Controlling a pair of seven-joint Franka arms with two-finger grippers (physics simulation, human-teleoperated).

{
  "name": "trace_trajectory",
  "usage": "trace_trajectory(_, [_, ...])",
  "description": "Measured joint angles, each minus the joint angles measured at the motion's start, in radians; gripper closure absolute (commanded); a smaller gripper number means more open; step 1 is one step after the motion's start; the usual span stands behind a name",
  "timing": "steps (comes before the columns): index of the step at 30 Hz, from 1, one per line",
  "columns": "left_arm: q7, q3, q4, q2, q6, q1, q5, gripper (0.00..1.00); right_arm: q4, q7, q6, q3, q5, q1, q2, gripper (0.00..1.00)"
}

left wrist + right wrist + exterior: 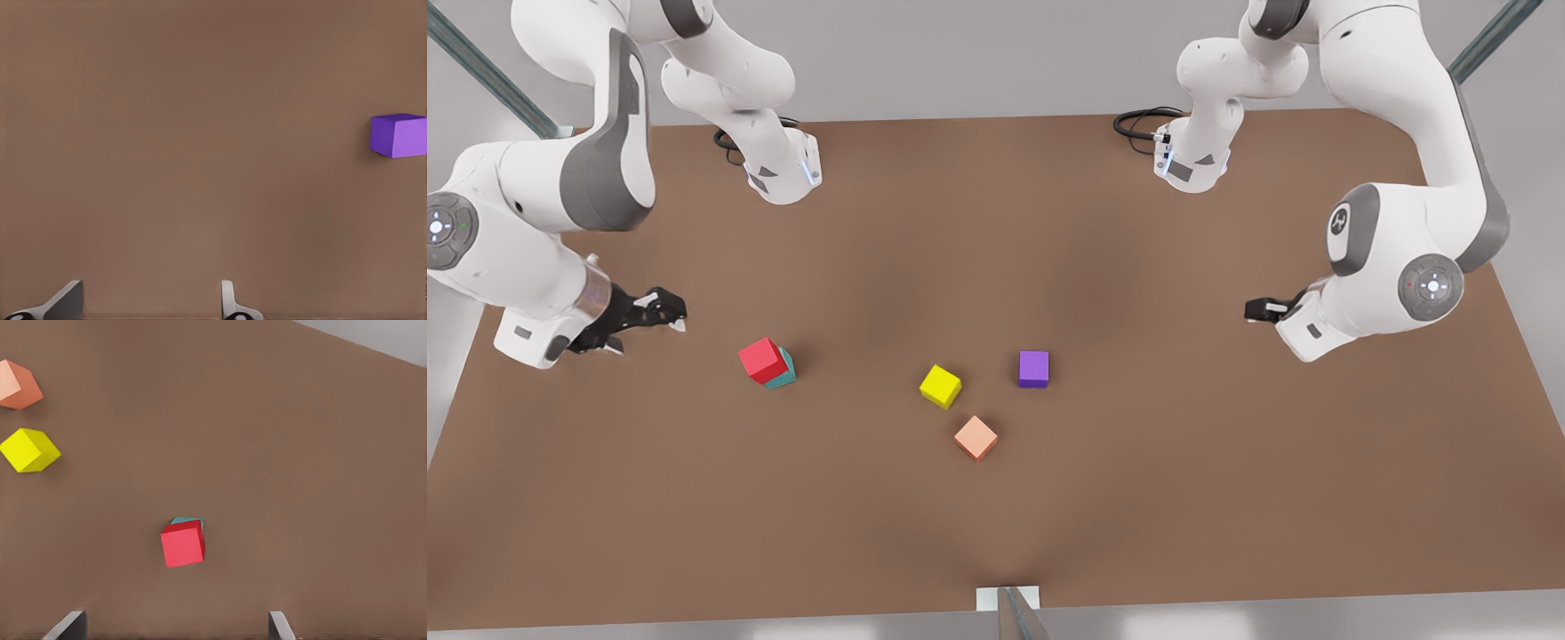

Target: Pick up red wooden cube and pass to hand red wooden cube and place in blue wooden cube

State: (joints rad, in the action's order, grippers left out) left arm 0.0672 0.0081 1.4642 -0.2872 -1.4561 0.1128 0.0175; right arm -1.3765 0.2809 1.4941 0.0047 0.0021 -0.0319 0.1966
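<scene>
Right wrist view: right gripper [177,628] spread wide, empty (red wooden cube [182,545] sits apart, atop blue wooden cube [189,520]).

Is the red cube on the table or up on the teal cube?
On the teal cube. The red cube covers most of it in the front and right wrist views, sitting skewed; both open grippers are clear of it.

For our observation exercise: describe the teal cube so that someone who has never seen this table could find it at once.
Start at the brown table and find the gripper at the front view's left. Just beyond it sits a two-cube stack. The teal cube is the lower one, mostly hidden beneath the red cube; every other cube sits alone.
</scene>
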Motion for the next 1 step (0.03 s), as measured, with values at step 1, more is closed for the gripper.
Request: trace_trajectory(1, [0.000, -0.002, -0.003, 0.000, 0.005, 0.000, 0.000, 0.00, -0.002, -0.022, -0.014, -0.001, -0.001, 0.002, -0.007, 0.00])
